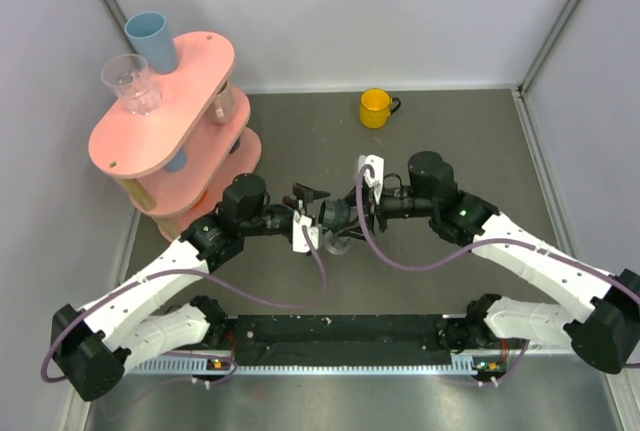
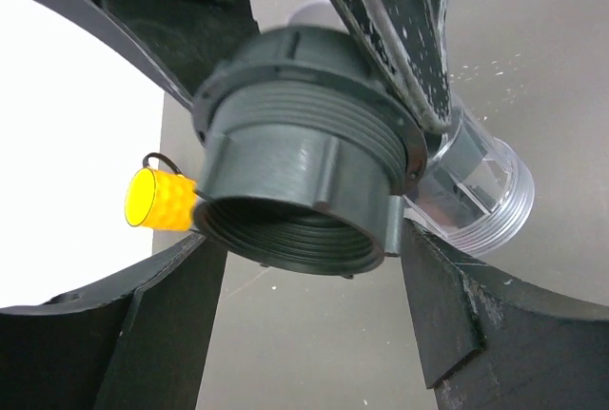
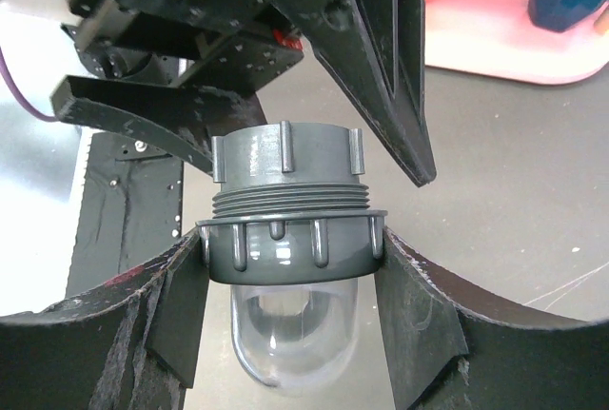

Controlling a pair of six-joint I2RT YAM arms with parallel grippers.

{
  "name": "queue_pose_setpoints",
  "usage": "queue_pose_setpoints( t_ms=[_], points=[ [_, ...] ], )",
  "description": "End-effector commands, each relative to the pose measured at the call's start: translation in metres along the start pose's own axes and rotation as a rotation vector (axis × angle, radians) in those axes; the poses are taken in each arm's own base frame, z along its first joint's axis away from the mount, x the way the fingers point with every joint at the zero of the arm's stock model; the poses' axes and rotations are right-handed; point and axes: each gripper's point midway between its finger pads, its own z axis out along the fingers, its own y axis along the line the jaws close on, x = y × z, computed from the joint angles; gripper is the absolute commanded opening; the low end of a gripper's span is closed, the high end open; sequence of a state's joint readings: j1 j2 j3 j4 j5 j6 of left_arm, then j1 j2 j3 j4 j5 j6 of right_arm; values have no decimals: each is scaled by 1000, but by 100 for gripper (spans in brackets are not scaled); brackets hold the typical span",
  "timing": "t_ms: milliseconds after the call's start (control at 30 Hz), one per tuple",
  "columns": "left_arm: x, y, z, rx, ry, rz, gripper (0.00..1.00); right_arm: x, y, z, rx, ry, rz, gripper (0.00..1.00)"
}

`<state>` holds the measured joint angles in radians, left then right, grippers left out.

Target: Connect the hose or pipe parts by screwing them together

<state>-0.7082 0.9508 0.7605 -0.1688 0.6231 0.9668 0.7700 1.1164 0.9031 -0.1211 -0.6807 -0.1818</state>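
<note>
A: Checking the grips first. Right pincer (image 3: 290, 244) clamped on the fitting's (image 3: 295, 334) grey collar (image 3: 276, 253), clear end hanging just below its fingers. Left pincer (image 2: 304, 244) spread apart, nut (image 2: 295, 172) sitting between its fingers, seemingly untouched.

B: Meaning a bite on the nut comes next, probably?

A: Looks so. Thread (image 3: 290, 199) visible between nut and collar, so likely not seated yet. Close squarely on the nut's ribs, centred between the fingers, before twisting.

B: And the right side?

A: Hold firm, no rolling. Keep both axes in line and push lightly along the thread while turning. Stop and back off on any jamming, rather than forcing a crossed thread.
</note>
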Motion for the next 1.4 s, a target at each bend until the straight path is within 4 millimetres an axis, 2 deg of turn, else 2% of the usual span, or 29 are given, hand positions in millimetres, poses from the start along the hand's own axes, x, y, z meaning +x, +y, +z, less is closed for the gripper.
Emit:
queue_pose_setpoints(
  t_ms=[0,167,233,367,433,500,533,567,600,633,700,767,833,867,900,1000,1233,1333,1367],
  points=[
    [-1,9,-2,-56,6,5,77,-54,5,-11,-1,-140,-119,0],
    [-1,9,-5,-95,0,-32,77,-53,4,-16,24,-143,-130,0],
    [-2,3,-8,-96,-10,-84,77,-52,2,-19,50,-141,-140,0],
    [-20,0,-23,-141,-68,-201,77,-50,-6,-23,98,-123,-170,0],
    [-25,1,-30,-191,-79,-365,76,-49,-9,-26,122,-113,-178,0],
    [-29,12,-43,-299,-84,-577,75,-48,-12,-27,139,-105,-194,0],
    [-38,20,-49,-333,-103,-644,74,-48,-13,-27,144,-103,-202,0],
    [-46,22,-53,-355,-130,-787,74,-47,-13,-29,147,-102,-224,0],
    [-45,25,-57,-390,-114,-885,73,-47,-14,-29,152,-102,-236,0],
    [-59,39,-63,-413,-142,-940,72,-46,-15,-30,159,-101,-248,0],
    [-65,42,-65,-431,-141,-1137,67,-50,-15,-33,168,-110,-271,0],
    [-81,54,-65,-429,-167,-1277,63,-52,-12,-34,158,-123,-296,0],
    [-82,54,-58,-402,-147,-1374,60,-53,-10,-36,154,-139,-320,0],
    [-95,61,-60,-388,-186,-1435,59,-53,-8,-37,152,-147,-327,0],
    [-102,59,-57,-338,-198,-1464,58,-54,-6,-39,153,-155,-337,0],
    [-114,65,-49,-290,-226,-1580,54,-55,-4,-41,155,-163,-351,0],
    [-114,57,-22,-151,-185,-1734,50,-58,-3,-46,168,-175,-363,0],
    [-107,54,-16,-148,-161,-1757,49,-58,-4,-46,172,-173,-360,0],
    [-110,56,-16,-139,-181,-1746,49,-58,-4,-46,172,-174,-361,0]
  ],
)
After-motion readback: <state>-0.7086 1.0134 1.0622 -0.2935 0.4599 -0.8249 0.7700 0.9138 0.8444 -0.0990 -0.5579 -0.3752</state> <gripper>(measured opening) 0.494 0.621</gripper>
